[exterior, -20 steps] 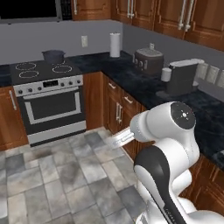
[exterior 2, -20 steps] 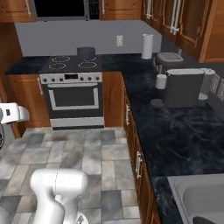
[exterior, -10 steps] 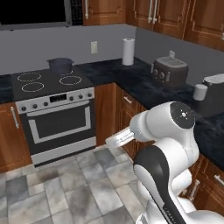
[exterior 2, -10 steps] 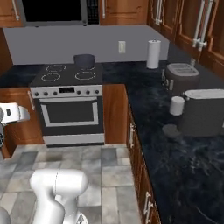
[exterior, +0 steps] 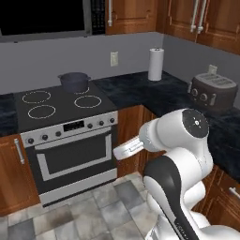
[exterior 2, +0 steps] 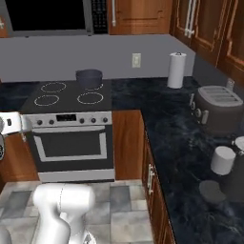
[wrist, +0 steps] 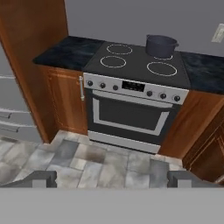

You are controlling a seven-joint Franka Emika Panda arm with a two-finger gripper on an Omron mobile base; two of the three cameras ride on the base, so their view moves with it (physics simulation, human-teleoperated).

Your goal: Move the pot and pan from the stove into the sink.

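Hand view: claw (wrist: 112, 179) wide open, pot (wrist: 161, 45) far ahead on stove (wrist: 140, 65).

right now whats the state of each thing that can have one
pot: upright on the back right burner, no lid
stove: oven door shut
gripper: open, holding nothing, far from the stove
upper cabinets: doors shut
paper towel roll: standing upright on the counter
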